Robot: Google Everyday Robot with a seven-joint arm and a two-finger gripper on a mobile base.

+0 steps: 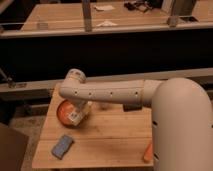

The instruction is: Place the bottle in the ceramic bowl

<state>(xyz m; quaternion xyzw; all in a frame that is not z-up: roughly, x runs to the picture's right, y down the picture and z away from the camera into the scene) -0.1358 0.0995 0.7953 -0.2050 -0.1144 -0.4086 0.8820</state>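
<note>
The ceramic bowl (65, 112), orange-red and shallow, sits at the left of the wooden table (110, 135). The bottle (76, 116), white with a printed label, hangs tilted over the bowl's right rim. My gripper (81, 108) is at the end of the white arm, which reaches in from the right. It is just above the bottle and shut on it. The wrist hides most of the fingers and the bottle's upper part.
A blue-grey flat object (62, 146) lies near the table's front left corner. An orange object (148, 150) sits at the front right edge beside the robot's body. A pale cup-like thing (103, 106) peeks out behind the arm. Dark railings and more tables stand behind.
</note>
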